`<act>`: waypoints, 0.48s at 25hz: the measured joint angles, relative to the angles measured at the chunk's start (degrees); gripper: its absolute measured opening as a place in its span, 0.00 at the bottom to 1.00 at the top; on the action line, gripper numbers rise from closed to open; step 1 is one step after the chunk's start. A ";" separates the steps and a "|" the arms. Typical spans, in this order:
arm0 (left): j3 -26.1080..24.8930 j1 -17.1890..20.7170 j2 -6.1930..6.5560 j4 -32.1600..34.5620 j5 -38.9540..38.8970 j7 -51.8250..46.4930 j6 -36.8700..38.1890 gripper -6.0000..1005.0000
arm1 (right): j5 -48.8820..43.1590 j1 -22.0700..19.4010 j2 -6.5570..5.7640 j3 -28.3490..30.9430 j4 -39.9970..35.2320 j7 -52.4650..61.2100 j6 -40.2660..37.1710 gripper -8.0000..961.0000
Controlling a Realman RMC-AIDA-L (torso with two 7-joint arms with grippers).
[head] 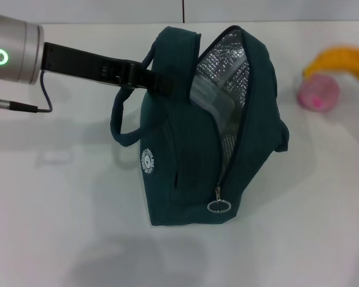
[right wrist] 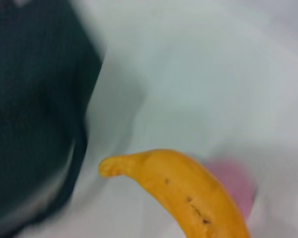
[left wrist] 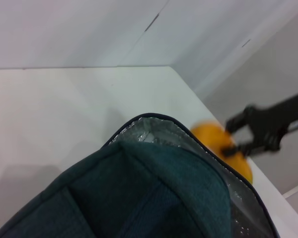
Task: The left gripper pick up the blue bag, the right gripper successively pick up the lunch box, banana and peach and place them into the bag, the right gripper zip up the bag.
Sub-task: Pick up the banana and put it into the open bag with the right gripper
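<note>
Bag is held upright on the desk by its handle, clamped in the left gripper. Right gripper is closed on the banana. Risk: a shallow grasp could let it slip.

The table was white and smooth, and it filled almost all of the head view. Soft grey shadows lay on it near the front. Behind the table stood a pale wall, with a thin dark line running up it. In the left wrist view the table's far corner showed, and its edge ran away to one side. The wall panels behind that corner were light grey and had a slanted seam between them. The light was bright and even. In the right wrist view the white tabletop looked blurry.
</note>
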 joint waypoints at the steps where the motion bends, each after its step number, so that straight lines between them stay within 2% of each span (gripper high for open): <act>1: 0.05 0.00 -0.01 -0.11 0.04 0.00 -0.03 0.05 | 2.24 -0.37 -0.04 1.73 -1.73 -0.11 0.08 0.45; 6: 0.17 0.03 -0.24 -0.46 0.14 0.23 -0.07 0.05 | 17.24 -2.41 -0.17 3.95 -7.97 -1.28 1.73 0.45; 12: 0.38 0.04 -0.31 -0.65 0.25 0.28 -0.01 0.05 | 34.30 -3.97 1.59 3.64 -10.85 -6.00 4.47 0.45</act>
